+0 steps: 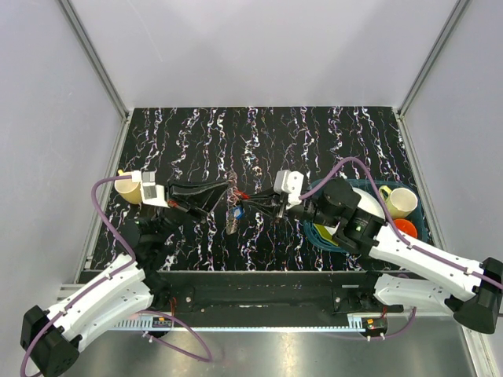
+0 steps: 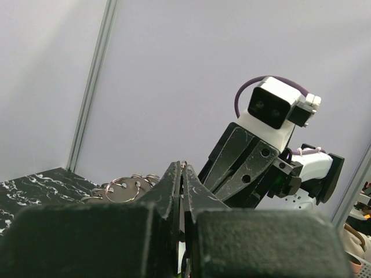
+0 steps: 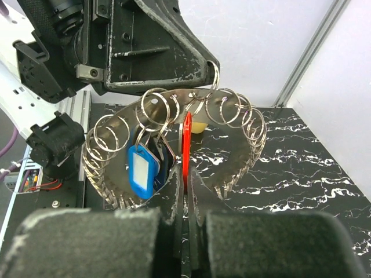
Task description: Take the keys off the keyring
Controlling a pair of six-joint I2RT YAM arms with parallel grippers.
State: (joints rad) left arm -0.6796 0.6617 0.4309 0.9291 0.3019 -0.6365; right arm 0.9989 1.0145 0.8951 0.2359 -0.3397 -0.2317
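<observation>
Above marbled table (image 1: 189, 141), left pincer (image 2: 182, 174) grips keyring (image 3: 232, 110); right pincer (image 3: 186, 179) clamps red key (image 3: 186, 145); blue key (image 3: 141, 174) partly hidden.

Lit brightly and evenly from overhead, with only faint, soft shadows on the table (image 1: 314, 133) and a dull sheen along the metal strip (image 1: 259, 345) at the near edge. Slightly bowed toward the corners of the top view, with the frame uprights (image 1: 94, 63) leaning outward. Blurred and dark up close at the left end effector (image 2: 183, 174) and right end effector (image 3: 186, 179). Sharp farther out, with small glints on the keyring (image 3: 232, 113) and a glow through the red key (image 3: 186, 142).
</observation>
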